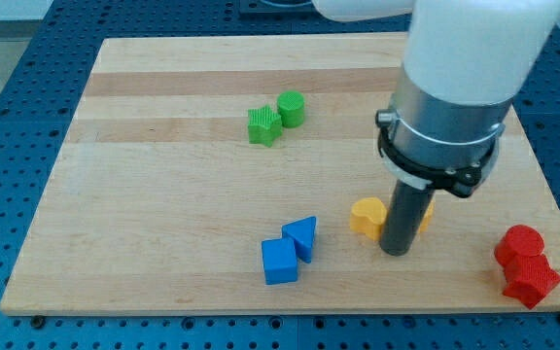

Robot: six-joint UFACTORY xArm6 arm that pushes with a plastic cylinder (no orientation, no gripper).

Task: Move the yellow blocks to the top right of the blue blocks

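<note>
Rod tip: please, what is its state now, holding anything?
My tip: no gripper, holds nothing; it stands against the yellow heart-shaped block, at the view's right of the blue blocks.

The scene is evenly and brightly lit from overhead. Only soft, short shadows are cast on the counter (pixel 163 194) beneath the blocks. A mild sheen is seen on the arm's white casing, which is slightly blurred near the view's top. Elsewhere focus is sharp, without noticeable edge distortion.
</note>
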